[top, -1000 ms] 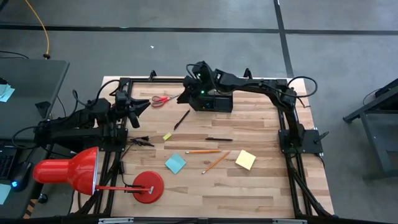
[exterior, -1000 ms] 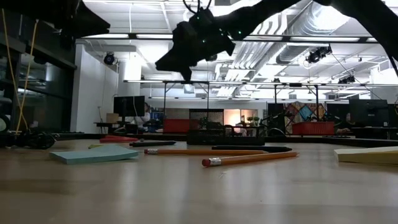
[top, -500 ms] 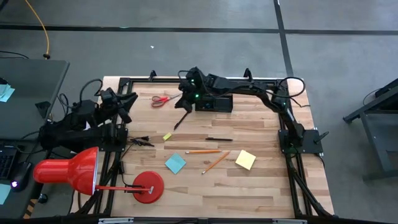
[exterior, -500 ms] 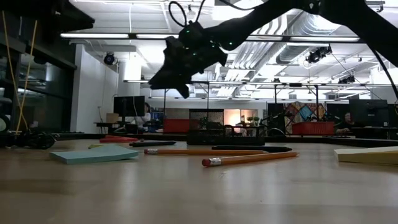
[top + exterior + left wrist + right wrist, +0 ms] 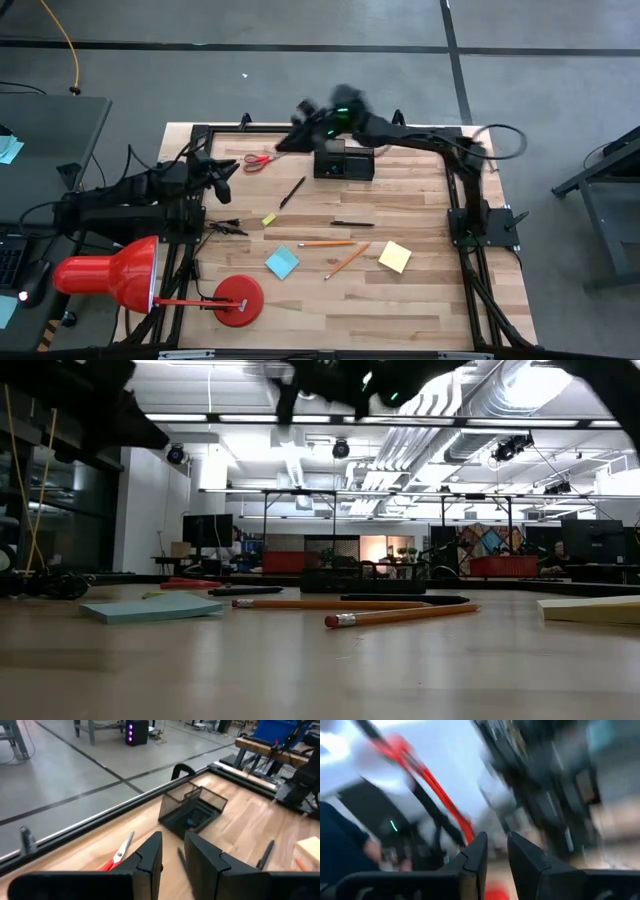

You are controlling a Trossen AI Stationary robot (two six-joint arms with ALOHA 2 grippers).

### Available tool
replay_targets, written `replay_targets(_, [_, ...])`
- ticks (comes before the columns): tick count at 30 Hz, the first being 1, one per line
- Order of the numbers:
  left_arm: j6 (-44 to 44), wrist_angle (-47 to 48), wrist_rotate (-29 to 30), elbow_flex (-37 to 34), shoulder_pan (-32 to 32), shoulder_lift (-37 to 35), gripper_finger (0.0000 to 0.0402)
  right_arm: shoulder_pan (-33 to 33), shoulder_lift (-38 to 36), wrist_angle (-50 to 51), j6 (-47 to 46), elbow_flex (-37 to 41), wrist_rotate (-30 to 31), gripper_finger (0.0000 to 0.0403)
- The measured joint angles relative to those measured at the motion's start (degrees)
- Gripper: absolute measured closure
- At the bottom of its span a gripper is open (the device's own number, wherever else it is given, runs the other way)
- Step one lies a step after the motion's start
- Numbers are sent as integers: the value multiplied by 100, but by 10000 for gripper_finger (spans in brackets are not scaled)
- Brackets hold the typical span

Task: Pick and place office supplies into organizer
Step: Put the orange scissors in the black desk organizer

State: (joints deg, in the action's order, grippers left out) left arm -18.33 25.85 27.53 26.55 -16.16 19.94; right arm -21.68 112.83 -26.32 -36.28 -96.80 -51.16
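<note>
Room: we see a grey concrete floor with dark seams around a pale wooden plank worktop (image 5: pixel 420 290) framed in black metal.
Organizer: a small black rectangular box (image 5: pixel 343 163) with thin dark walls stands near the far edge of the worktop; in the left wrist view (image 5: pixel 192 810) it has a taller section and a lower one, with a small blue thing inside that we cannot identify.
Scissors: red-handled, with bright metal blades (image 5: pixel 258 160), flat on the wood left of the organizer.
Pens: two slim black sticks, one slanted (image 5: pixel 292 191) in front of the organizer, one level (image 5: pixel 352 223) further towards the near edge.
Pencils: two orange ones (image 5: pixel 326 243) (image 5: pixel 346 261), lying close together mid-worktop.
Pads: a blue square (image 5: pixel 281 263) and a yellow square (image 5: pixel 395 256), each flat; a tiny yellow block (image 5: pixel 268 218) sits apart.
Lamp: a glossy red shade (image 5: pixel 105 275) and round red base (image 5: pixel 238 299) at the left near corner.
Left hand (image 5: pixel 172 852): over the worktop's left edge, fingers slightly parted, pinching nothing.
Right hand (image 5: pixel 496 851): raised above the organizer's far left; a narrow gap shows between its fingers, nothing seen between them.
</note>
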Motion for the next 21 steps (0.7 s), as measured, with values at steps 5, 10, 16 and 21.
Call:
replay_targets(5, [2, -577, 117, 0, 0, 472, 328, 81, -1100, -3052, -1297, 2184, 1120, 336])
replay_targets(10, [1, -551, 142, 0, -2, 849, 328, 300, -2356, -3787, -1458, 4280, 2258, 336])
replay_targets(16, [302, -571, 33, 54, -177, 1828, 328, 447, -3574, -3268, -1174, 5603, 2956, 336])
replay_targets(21, [1018, -444, -842, 634, -1085, 2957, 328, 431, -4307, -3047, -1269, 6355, 3090, 336])
